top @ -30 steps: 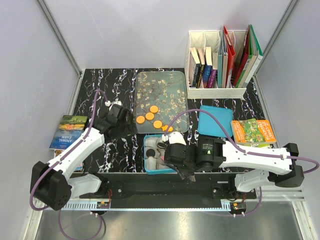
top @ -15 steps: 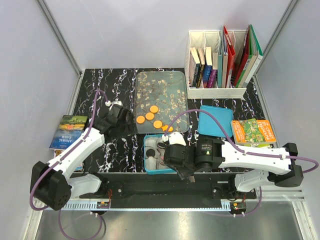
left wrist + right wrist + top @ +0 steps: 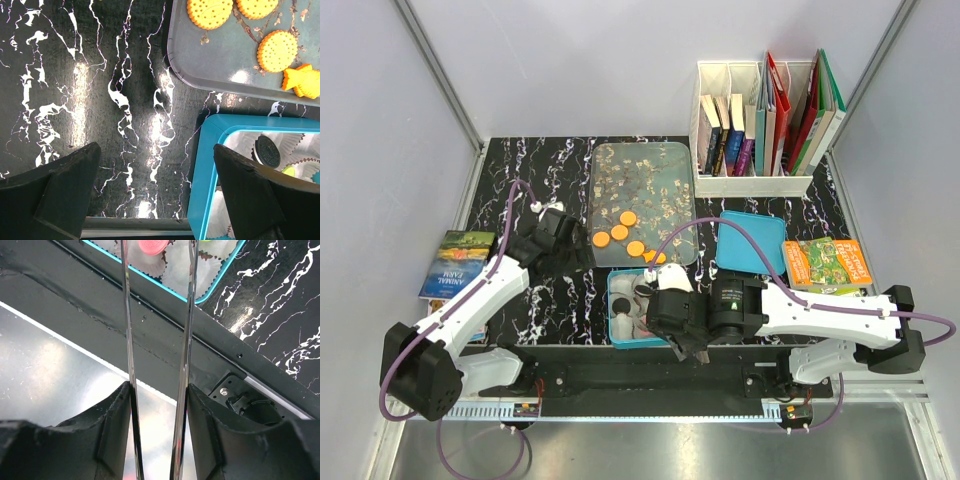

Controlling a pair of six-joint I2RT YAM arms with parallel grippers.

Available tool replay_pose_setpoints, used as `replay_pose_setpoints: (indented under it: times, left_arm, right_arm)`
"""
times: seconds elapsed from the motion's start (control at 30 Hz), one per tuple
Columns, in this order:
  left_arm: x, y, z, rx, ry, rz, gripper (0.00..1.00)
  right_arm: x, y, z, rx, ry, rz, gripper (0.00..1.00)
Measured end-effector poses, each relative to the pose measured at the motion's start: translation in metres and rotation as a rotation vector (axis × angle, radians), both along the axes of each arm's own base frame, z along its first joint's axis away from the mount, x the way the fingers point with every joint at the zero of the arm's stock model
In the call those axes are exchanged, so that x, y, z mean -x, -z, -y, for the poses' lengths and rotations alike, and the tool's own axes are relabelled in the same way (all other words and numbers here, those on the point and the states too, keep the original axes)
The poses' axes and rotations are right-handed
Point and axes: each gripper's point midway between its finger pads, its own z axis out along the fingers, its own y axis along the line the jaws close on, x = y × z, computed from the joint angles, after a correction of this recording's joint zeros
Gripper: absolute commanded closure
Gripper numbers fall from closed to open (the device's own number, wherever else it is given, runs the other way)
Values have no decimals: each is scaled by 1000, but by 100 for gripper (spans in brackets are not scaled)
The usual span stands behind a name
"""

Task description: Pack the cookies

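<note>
Several orange cookies (image 3: pixel 625 235) lie on the grey tray (image 3: pixel 640 170); the left wrist view shows them close, round ones (image 3: pixel 276 50) and a fish-shaped one (image 3: pixel 302 82). The blue box (image 3: pixel 617 322) holds paper cups, with a black cookie (image 3: pixel 267 151) in one and a pink cookie (image 3: pixel 152 246) in another. My left gripper (image 3: pixel 157 200) hangs open over the bare marble beside the box's rim (image 3: pixel 205 170). My right gripper (image 3: pixel 157 405) is shut on metal tongs (image 3: pixel 127 340), whose two blades reach over the box with a gap between them, above the pink cookie.
The box's blue lid (image 3: pixel 752 242) lies right of the tray. A white organiser with books (image 3: pixel 760 120) stands at the back right. A picture book (image 3: pixel 458 262) lies off the left edge, and an orange booklet (image 3: pixel 828 262) at the right. The table's front rail (image 3: pixel 150 355) runs under the tongs.
The right gripper's fingers have eased apart a little, letting the tongs' blades spread. The right wrist has stayed in place. The left arm has not moved.
</note>
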Motion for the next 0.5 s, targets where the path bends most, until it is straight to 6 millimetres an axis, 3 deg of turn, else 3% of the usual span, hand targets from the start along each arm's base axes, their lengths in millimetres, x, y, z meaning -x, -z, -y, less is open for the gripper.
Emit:
replay_pose_setpoints:
  times: [0.17,0.27,0.37,0.5]
  left_arm:
    - [0,0,0,0,0,0,1]
    - [0,0,0,0,0,0,1]
    - [0,0,0,0,0,0,1]
    - [0,0,0,0,1,0,1]
  right_arm:
    - [-7,-7,1,-4,12,38,49]
    - [-18,-22,-5,-36,19,93,50]
    - [-37,-44,-16,-87,33,144,50]
    - [-76,-51,-19,-103,83,197,51]
